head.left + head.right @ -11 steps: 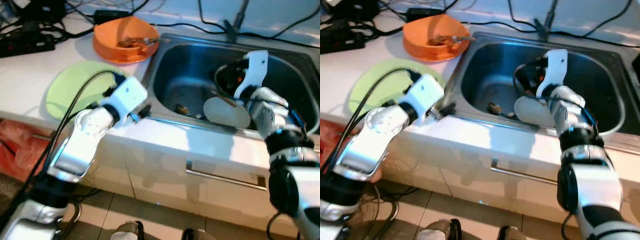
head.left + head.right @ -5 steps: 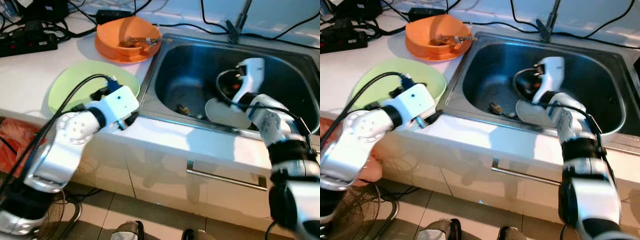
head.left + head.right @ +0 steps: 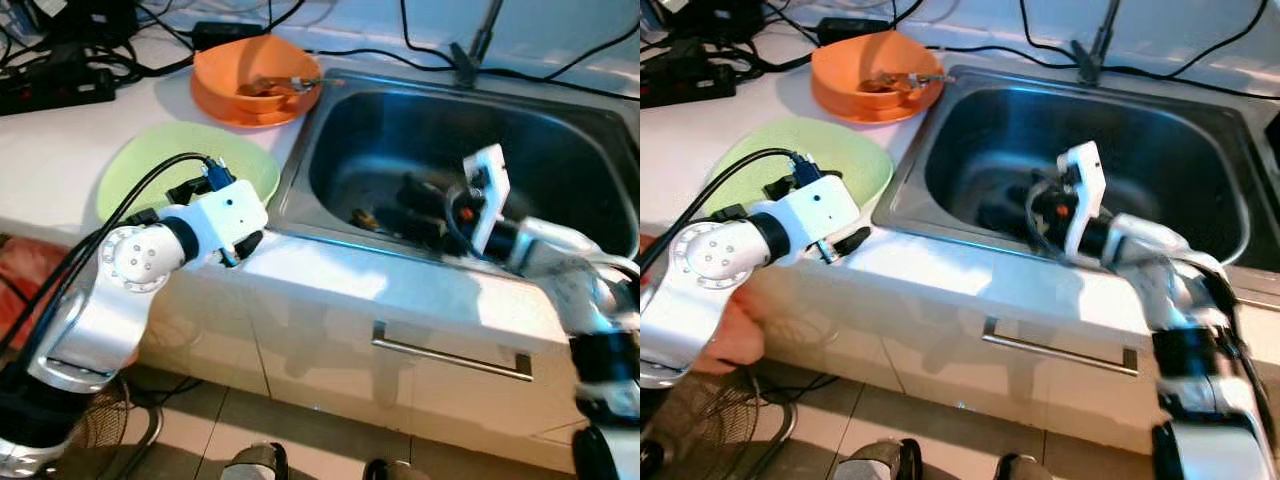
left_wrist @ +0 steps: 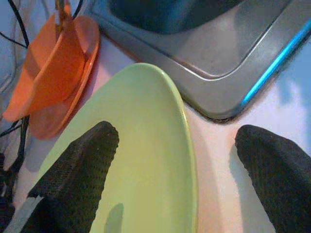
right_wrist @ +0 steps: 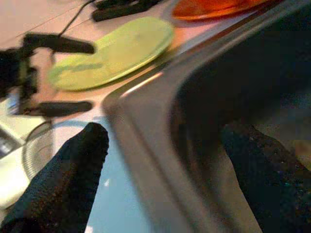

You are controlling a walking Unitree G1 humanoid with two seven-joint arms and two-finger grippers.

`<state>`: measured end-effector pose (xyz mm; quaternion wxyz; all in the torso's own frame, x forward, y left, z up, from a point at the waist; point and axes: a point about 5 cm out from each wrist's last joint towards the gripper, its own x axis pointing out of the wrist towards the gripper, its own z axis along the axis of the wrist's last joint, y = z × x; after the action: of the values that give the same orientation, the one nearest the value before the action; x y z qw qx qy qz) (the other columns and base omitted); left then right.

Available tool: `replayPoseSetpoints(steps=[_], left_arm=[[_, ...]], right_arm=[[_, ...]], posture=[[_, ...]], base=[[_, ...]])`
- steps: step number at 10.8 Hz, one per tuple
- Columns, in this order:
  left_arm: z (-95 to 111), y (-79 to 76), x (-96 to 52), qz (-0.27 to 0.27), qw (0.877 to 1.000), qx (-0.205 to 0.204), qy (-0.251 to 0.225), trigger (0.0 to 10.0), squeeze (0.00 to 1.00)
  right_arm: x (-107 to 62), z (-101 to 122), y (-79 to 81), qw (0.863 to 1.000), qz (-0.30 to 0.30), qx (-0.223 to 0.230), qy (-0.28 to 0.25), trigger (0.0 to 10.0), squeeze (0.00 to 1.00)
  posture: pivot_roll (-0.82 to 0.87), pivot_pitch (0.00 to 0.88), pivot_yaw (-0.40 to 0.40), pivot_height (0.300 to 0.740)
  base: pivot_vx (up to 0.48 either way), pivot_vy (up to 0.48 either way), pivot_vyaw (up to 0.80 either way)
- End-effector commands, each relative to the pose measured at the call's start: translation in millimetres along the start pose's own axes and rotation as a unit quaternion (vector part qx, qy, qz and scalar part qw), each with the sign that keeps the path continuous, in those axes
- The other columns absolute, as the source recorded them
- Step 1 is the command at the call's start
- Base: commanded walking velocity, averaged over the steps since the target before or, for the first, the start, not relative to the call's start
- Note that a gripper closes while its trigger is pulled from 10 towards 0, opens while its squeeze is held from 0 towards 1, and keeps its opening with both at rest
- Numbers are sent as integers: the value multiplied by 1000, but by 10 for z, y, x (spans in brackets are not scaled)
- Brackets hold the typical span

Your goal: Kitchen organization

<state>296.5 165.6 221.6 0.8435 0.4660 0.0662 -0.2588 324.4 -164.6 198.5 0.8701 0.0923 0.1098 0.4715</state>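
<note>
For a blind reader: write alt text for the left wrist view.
The left end effector, fingers spread open, hovers over a green plate on a white counter. An orange bowl lies beyond it, beside the corner of a steel sink.

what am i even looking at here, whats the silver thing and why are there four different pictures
It is a humanoid robot with two silver arms, each ending in a gripper with two black fingers. Two pictures come from cameras on its head, looking down at a kitchen counter. The other two come from cameras on its wrists, looking along the fingers.

On the white counter lie a green plate and an orange bowl on an orange plate, with something in it I cannot make out. Beside them is a steel sink with a small brown item inside, blurred.

The left gripper is open over the green plate's edge, near the sink corner. The right gripper is open at the sink's front rim. Neither holds anything.
</note>
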Motion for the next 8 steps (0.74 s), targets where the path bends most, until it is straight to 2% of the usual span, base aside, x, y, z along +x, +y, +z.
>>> replayPoseSetpoints(steps=[1, 2, 3, 4, 5, 8], left_arm=[[-111, -125, 19, -46, 998, 5, 32, 10000, 0], [-134, -153, 18, -61, 997, 7, 38, 10000, 0], [-181, -183, 25, -73, 996, 10, 49, 2706, 0], [-219, -203, 33, -79, 995, 8, 56, 0, 0], [-283, -247, 47, -93, 993, 9, 67, 0, 0], [-394, -290, 64, -105, 991, 11, 86, 0, 0]], right_arm=[[-26, -14, 101, 999, 32, -4, 11, 10000, 0], [-40, -42, 143, 999, 38, -7, 17, 10000, 0], [-41, -73, 164, 999, 37, -9, 22, 10000, 0], [-28, -97, 168, 999, 33, -12, 24, 10000, 0], [8, -133, 194, 999, 30, -16, 26, 10000, 0], [40, -152, 311, 997, 71, -23, 36, 10000, 0]], posture=[[183, 128, -22, 740], [183, 128, -22, 740], [180, 129, -21, 740], [180, 129, -20, 740], [175, 130, -19, 740], [173, 132, -19, 740]], base=[[0, 0, 0], [0, 0, 0], [0, 0, 0], [0, 0, 0], [0, 0, 0], [0, 0, 0]])
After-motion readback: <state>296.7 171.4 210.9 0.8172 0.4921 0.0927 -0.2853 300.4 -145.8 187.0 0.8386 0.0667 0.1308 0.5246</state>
